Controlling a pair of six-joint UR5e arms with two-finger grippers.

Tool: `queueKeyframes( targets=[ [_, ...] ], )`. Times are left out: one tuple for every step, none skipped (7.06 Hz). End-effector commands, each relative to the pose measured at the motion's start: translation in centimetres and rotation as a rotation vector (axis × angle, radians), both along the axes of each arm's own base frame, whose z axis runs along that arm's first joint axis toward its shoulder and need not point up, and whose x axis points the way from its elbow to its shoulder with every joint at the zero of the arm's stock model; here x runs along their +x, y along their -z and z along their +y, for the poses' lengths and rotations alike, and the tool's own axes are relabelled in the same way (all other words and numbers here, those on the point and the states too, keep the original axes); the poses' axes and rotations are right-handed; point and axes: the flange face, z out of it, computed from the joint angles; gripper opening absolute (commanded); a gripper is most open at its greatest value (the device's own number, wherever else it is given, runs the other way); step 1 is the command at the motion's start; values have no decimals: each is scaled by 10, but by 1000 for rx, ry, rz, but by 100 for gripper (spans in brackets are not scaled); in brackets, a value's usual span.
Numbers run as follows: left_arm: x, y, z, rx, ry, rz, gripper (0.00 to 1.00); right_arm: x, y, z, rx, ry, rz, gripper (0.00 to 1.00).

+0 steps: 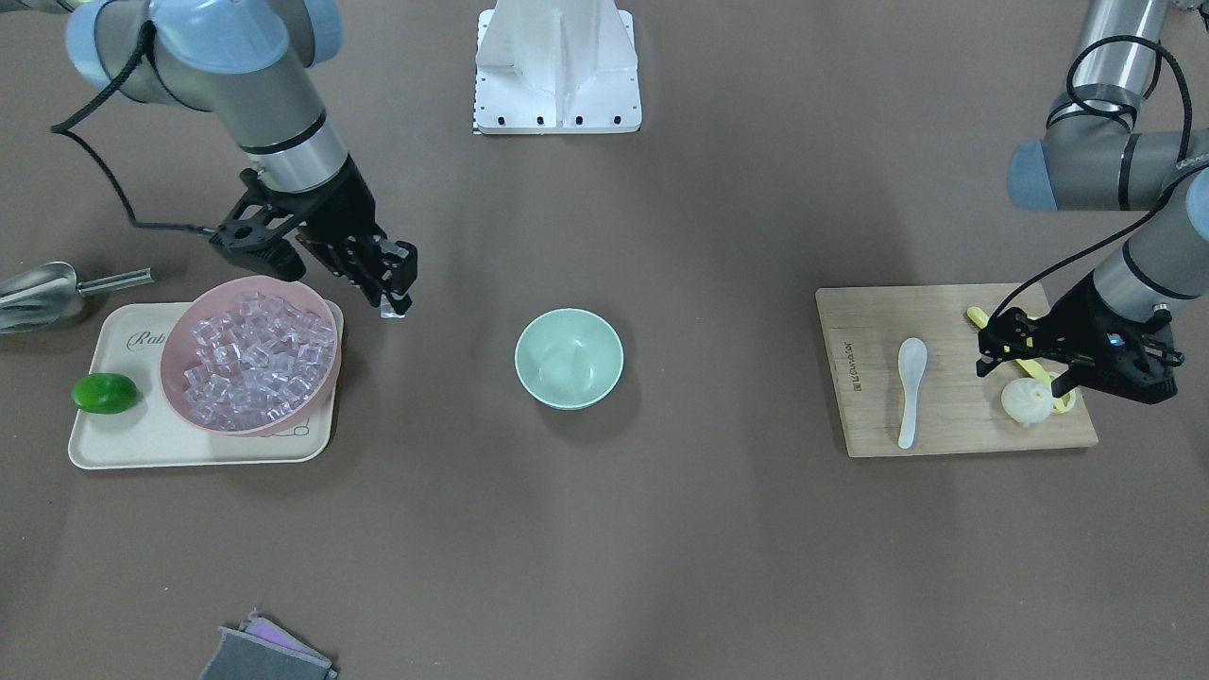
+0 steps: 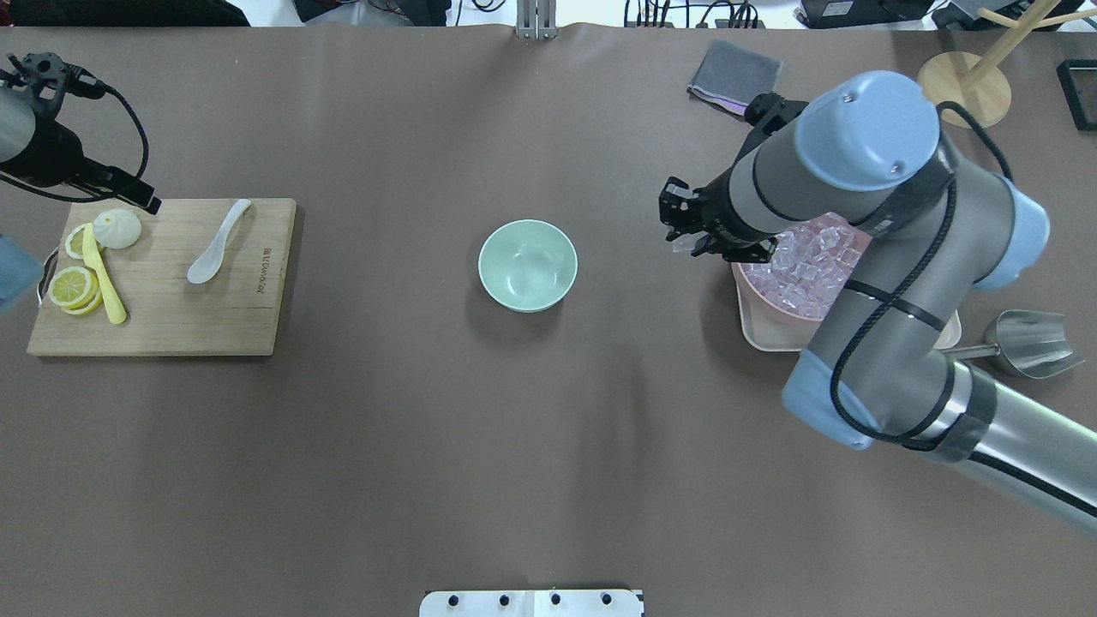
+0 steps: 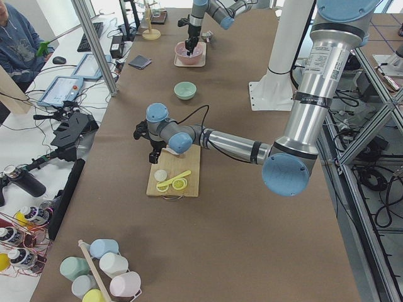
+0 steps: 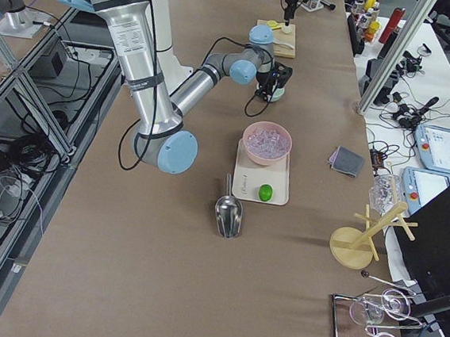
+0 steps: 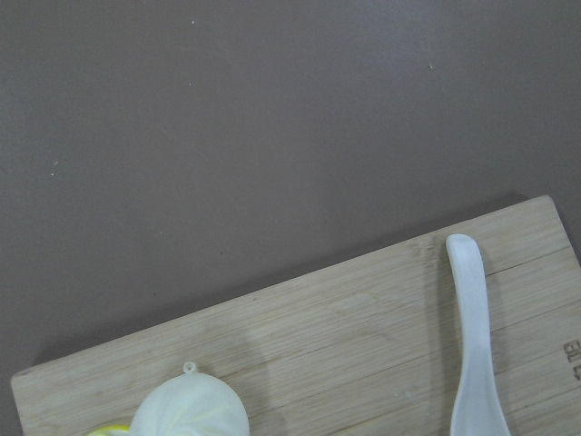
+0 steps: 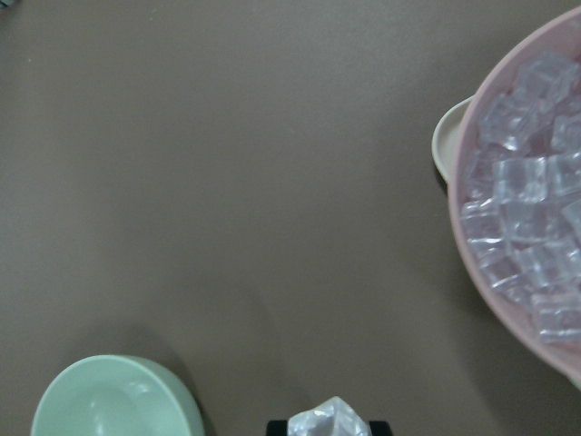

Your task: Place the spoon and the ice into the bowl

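Note:
The mint-green bowl (image 1: 569,359) stands empty at the table's middle; it also shows in the overhead view (image 2: 527,264). My right gripper (image 1: 392,304) is shut on a clear ice cube (image 6: 329,420) and holds it above the table between the pink bowl of ice (image 1: 248,354) and the green bowl. The white spoon (image 1: 911,387) lies on the wooden board (image 1: 954,425), scoop toward the robot. My left gripper (image 1: 1056,380) hovers over the board's outer end, above a bun (image 1: 1027,401), and looks open and empty. The spoon (image 5: 472,336) shows at the right of the left wrist view.
The pink bowl sits on a cream tray (image 1: 189,451) with a lime (image 1: 104,393). A metal scoop (image 1: 38,293) lies beside the tray. A yellow knife (image 2: 104,274) and lemon slices (image 2: 73,287) lie on the board. A folded cloth (image 1: 264,652) lies near the table's far edge.

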Motion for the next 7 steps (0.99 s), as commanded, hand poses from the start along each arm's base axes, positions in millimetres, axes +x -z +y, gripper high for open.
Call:
queueKeyframes(
  targets=[
    [23, 9, -9, -23, -2, 9, 97, -79, 43, -4, -18, -66, -5, 0],
    [33, 13, -8, -31, -2, 14, 97, -111, 58, -3, -10, -85, 7, 0],
    [48, 16, -4, -41, -7, 14, 97, -127, 61, 0, 10, -119, -15, 0],
    [65, 17, 1, -45, -4, -1, 97, -139, 53, -4, 22, -132, -32, 0],
    [87, 19, 10, -72, 1, -4, 97, -142, 49, -6, 2, -157, -48, 62],
    [105, 17, 18, -72, -1, -24, 96, -138, 49, -12, -3, -170, -50, 100],
    [112, 8, 16, -82, -6, -39, 92, -121, 52, -27, 19, -175, -50, 100]
  ],
)
